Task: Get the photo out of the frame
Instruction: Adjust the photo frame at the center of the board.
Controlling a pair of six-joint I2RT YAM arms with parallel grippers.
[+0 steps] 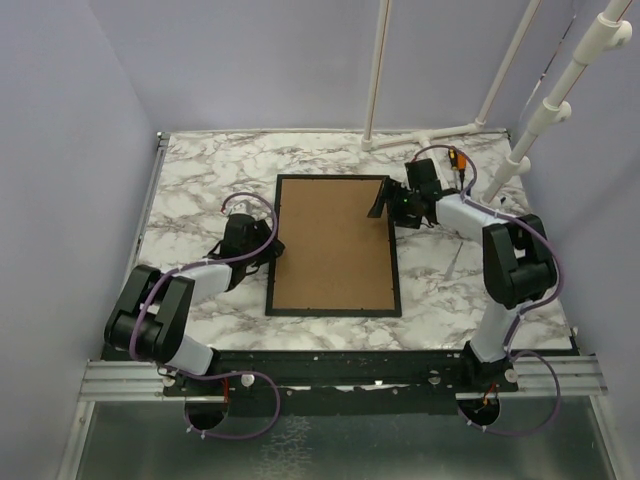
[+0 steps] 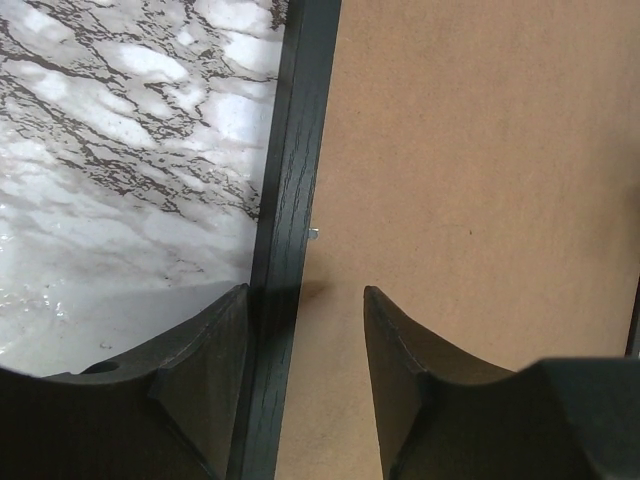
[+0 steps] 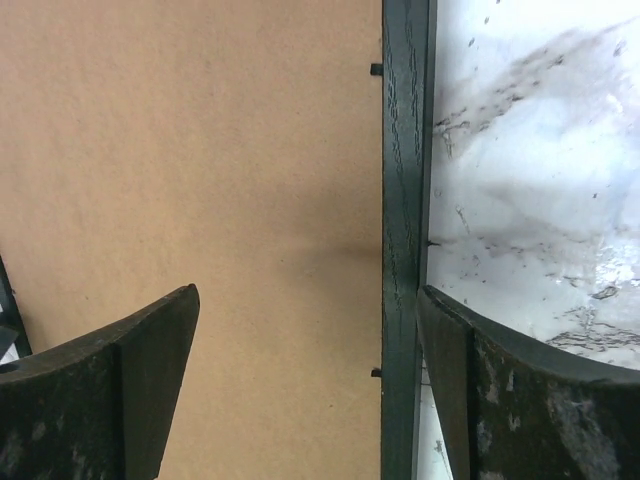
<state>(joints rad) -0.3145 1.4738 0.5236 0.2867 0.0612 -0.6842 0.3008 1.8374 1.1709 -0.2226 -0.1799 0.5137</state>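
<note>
Marble-patterned table (image 1: 200, 180); frame (image 1: 333, 245) flat at centre, back upward: brown fibreboard, thin black border, small retaining tabs (image 3: 376, 70); left gripper (image 2: 305, 300) fingers spread astride left border; right gripper (image 3: 305, 295) fingers wide apart astride right border; white pipe stand (image 1: 430, 135) at far edge.

My left end effector (image 2: 305, 300) straddles the left rail of the frame (image 1: 335, 245), and my right end effector (image 3: 305, 295) straddles its right rail, fingers spread either side. Bare bench (image 1: 200, 170) lies free outside both rails and past the far edge. Upright white pipes (image 1: 440, 135) crowd the far right corner, and walls (image 1: 60, 150) close both sides
</note>
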